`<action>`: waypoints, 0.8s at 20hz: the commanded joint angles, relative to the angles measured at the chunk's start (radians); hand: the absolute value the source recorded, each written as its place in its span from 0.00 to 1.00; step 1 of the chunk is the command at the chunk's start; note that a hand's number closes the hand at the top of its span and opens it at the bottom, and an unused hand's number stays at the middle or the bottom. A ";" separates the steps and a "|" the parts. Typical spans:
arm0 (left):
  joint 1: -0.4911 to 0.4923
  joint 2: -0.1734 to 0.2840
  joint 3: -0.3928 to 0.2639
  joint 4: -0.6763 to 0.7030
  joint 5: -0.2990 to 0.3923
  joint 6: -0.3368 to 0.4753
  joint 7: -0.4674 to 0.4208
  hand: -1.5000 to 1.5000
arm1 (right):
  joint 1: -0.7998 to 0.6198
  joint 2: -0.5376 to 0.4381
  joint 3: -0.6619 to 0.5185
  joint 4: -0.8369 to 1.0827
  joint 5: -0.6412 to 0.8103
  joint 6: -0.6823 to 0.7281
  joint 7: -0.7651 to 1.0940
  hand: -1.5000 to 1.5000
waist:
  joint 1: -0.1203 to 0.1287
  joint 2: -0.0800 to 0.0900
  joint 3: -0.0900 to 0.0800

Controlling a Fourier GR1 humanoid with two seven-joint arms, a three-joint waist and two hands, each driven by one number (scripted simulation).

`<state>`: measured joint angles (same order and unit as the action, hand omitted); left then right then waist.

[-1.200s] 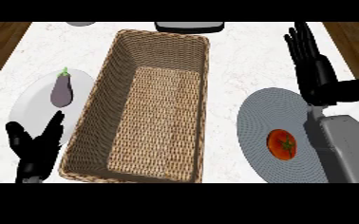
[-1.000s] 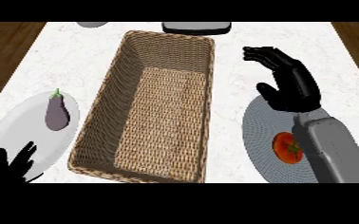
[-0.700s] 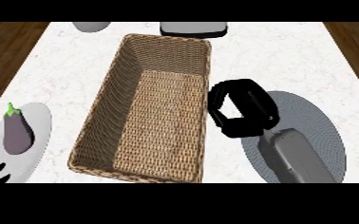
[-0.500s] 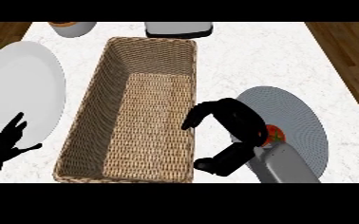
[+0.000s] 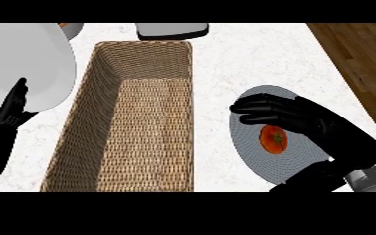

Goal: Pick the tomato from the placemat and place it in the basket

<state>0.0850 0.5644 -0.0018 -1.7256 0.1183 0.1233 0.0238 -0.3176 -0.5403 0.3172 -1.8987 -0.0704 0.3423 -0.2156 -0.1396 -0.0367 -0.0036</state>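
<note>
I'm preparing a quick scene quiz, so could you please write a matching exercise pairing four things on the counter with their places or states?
Things:
1. tomato
2. basket
3. right hand
4. left hand

Descriptions:
A. at the view's left edge, fingers up
B. lying on the grey placemat
C. arched above the tomato
D. woven, nothing inside

Pairs: 1-B, 2-D, 3-C, 4-A

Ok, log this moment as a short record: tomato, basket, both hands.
tomato: on the grey placemat, not gripped
basket: wicker, left of the placemat, nothing seen inside
right hand: above the tomato, fingers curved over it, not closed on it
left hand: at the view's left edge, holding up the white plate
</note>
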 commanded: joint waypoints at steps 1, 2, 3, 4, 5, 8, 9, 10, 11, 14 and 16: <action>-0.036 -0.010 -0.011 0.000 -0.010 0.002 -0.008 0.50 | -0.085 -0.229 -0.083 -0.135 0.138 0.065 0.086 0.00 | 0.026 0.007 -0.003; -0.050 -0.026 -0.028 0.013 -0.022 0.006 -0.026 0.50 | -0.085 -0.280 -0.068 -0.153 0.181 0.106 0.078 0.00 | 0.029 0.014 -0.002; -0.077 -0.014 -0.018 0.025 -0.007 -0.009 -0.010 0.50 | -0.090 -0.339 -0.068 -0.178 0.209 0.149 0.080 0.00 | 0.021 0.015 -0.002; -0.086 -0.030 -0.029 0.035 -0.015 -0.003 -0.026 0.50 | -0.076 -0.375 -0.055 -0.206 0.221 0.186 0.085 0.00 | 0.036 0.020 -0.001; -0.076 -0.024 -0.029 0.032 -0.023 -0.006 -0.035 0.50 | -0.091 -0.428 -0.069 -0.231 0.204 0.239 0.115 0.00 | 0.049 0.018 -0.002; -0.136 -0.025 -0.029 0.085 -0.012 -0.040 -0.056 0.50 | -0.064 -0.530 -0.094 -0.273 0.199 0.340 0.113 0.00 | 0.072 0.029 0.001; -0.198 -0.059 -0.071 0.085 -0.050 0.000 0.004 0.50 | -0.057 -0.534 -0.091 -0.303 0.197 0.351 0.149 0.00 | 0.075 0.031 0.002; -0.212 -0.070 -0.070 0.163 -0.048 -0.028 -0.063 0.50 | -0.035 -0.556 -0.114 -0.295 0.188 0.377 0.118 0.00 | 0.082 0.036 0.002; -0.229 -0.053 -0.057 0.117 -0.043 -0.024 0.002 0.50 | -0.007 -0.571 -0.133 -0.350 0.171 0.392 0.164 0.00 | 0.092 0.031 0.003; -0.260 -0.086 -0.074 0.134 -0.063 -0.026 -0.009 0.50 | 0.066 -0.559 -0.129 -0.317 0.299 0.403 0.099 0.00 | 0.120 0.036 0.005; -0.194 -0.091 -0.062 0.115 -0.063 -0.051 -0.056 0.50 | 0.120 -0.536 -0.165 -0.331 0.321 0.415 0.107 0.00 | 0.131 0.035 0.004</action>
<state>-0.1213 0.4891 -0.0662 -1.6068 0.0657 0.0907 -0.0087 -0.2771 -1.0835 0.1653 -2.2033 0.1652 0.7311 -0.1058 -0.0347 -0.0043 -0.0006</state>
